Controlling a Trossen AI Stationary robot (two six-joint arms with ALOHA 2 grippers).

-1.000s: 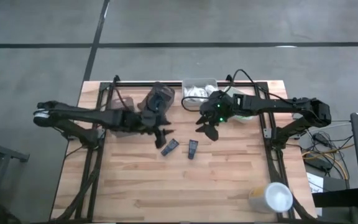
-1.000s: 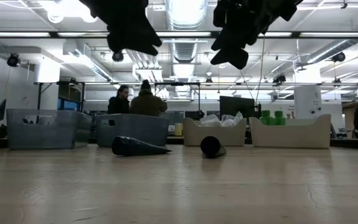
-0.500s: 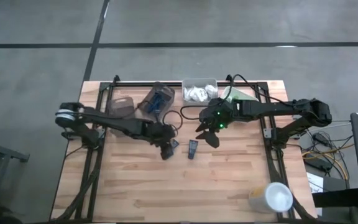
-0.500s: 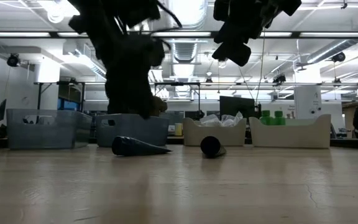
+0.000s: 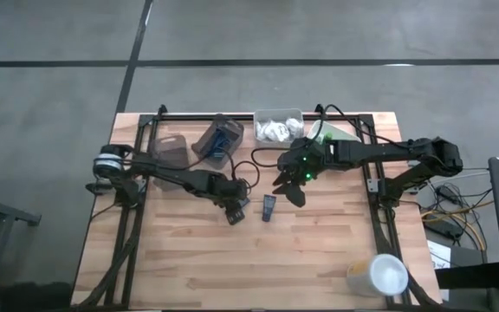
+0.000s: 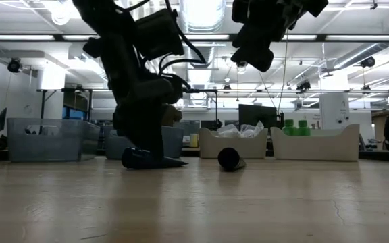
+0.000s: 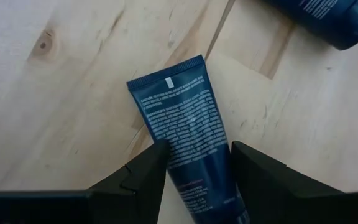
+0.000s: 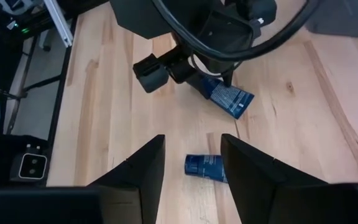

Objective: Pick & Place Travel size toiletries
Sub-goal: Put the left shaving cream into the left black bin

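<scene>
Left gripper (image 5: pixel 236 211) was lowered onto the surface (image 5: pixel 319 260) just left of centre in the high view, about half open, one finger (image 7: pixel 143 177) on each side of a navy tube (image 7: pixel 188 140) lying flat on the wood. Not yet clamped, though the tube filled the space between both fingers in the left wrist view. Same tube (image 8: pixel 227 97) seen in the right wrist view, poking out from under the left arm's wrist.

Right gripper (image 5: pixel 291 188) hung above the surface right of centre in the high view, spread apart and empty, with a second tube (image 5: pixel 268 207) lying just beside the first, below and left of it. Second tube (image 8: pixel 206 167) showed between the right fingers in the right wrist view, well below them.

Along the top edge of the surface in the high view: grey trays (image 5: pixel 170 149), a tray of white packets (image 5: pixel 276 128). Green bottles (image 6: pixel 296 125) visible in a tray at right in the low view. White cup (image 5: pixel 385 274) at lower right.
</scene>
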